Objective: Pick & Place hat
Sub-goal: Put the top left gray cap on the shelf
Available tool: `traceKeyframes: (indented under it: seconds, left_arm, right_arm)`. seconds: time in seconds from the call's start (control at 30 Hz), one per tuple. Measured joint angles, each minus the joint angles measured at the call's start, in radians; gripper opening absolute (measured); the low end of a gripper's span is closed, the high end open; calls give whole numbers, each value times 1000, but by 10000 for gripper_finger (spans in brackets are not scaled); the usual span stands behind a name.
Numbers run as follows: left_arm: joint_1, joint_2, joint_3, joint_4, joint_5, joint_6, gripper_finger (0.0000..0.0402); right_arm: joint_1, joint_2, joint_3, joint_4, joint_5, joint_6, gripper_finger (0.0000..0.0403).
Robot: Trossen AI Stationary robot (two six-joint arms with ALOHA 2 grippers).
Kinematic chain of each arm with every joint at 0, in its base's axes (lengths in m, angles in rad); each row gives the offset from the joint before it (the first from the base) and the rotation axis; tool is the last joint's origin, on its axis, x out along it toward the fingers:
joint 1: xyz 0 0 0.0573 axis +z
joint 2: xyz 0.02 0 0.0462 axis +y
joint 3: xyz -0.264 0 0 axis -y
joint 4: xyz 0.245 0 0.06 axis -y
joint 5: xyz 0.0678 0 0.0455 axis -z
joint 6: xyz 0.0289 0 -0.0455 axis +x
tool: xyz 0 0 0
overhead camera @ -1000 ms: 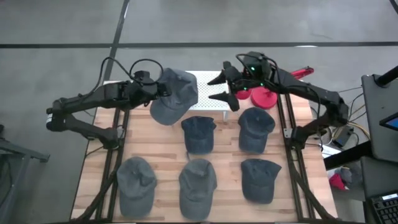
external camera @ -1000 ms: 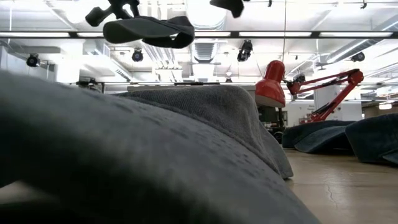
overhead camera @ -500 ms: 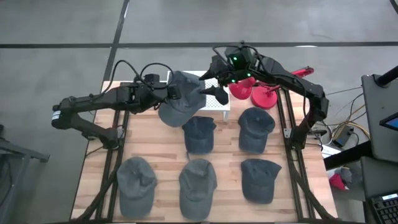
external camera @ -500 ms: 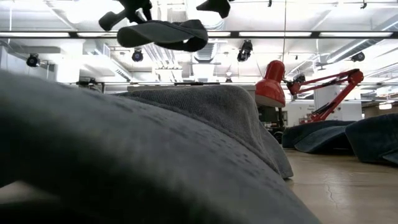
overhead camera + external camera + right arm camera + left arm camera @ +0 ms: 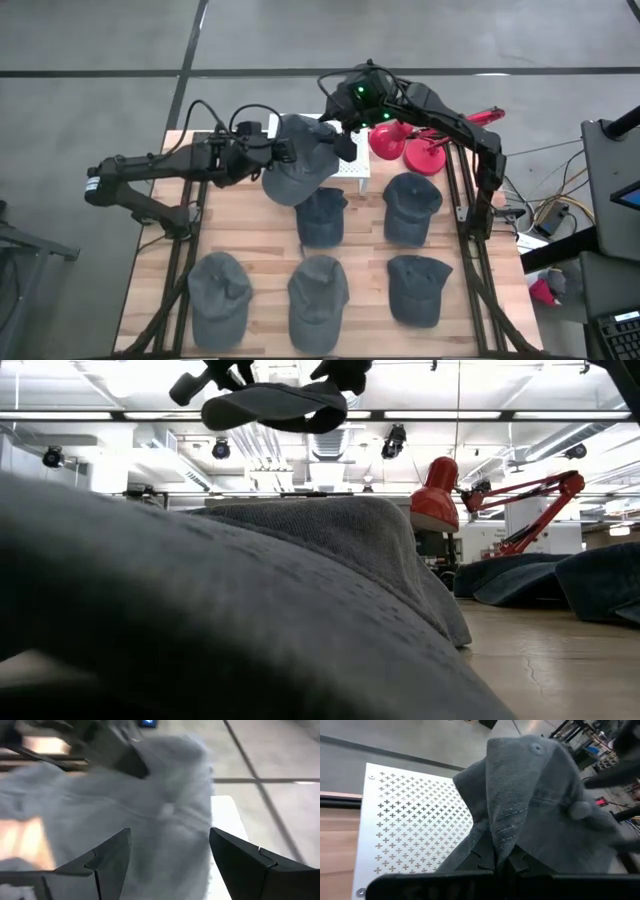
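Six grey hats in your view, one of them held aloft. The held hat [image 5: 298,160] is a soft grey cap, crumpled, with a stitched seam and a button on its crown; it hangs over the white perforated plate [image 5: 358,170] at the far side of the table [image 5: 260,245].

Left gripper [image 5: 275,152]: pressed together, pinching the held hat at its edge.

Right gripper [image 5: 338,132]: fingers spread wide, set at the far side of the held hat, one finger [image 5: 110,862] on each side of the crown in its own wrist view; you cannot tell whether they touch the cloth.

Five other hats [image 5: 320,215] lie on the table in two rows, just beside one another, the near row close to the table's front edge. A red lamp [image 5: 400,145] stands just beside the plate.

Change from a second ago: both grippers have moved toward each other, and the right one now meets the hat.
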Motion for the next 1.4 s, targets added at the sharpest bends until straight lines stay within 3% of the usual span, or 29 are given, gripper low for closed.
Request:
traceKeyframes:
  seconds: [0.13,0.63,0.83,1.07,1.4]
  left_arm:
    - [-15,0,5,10,-10,6,0]
    - [-43,0,5,134,-13,81,0]
    - [-57,0,5,182,-10,107,0]
    - [-71,0,4,186,-11,108,0]
    - [-77,-2,4,186,-3,142,27]
  right_arm:
    - [3,-3,-3,-2,82,-23,263]
    - [14,-3,-4,-16,62,-25,260]
    - [27,-3,-6,-17,2,-17,185]
    - [39,-3,-7,-21,1,-31,29]
    - [38,-8,-7,-113,2,-98,13]
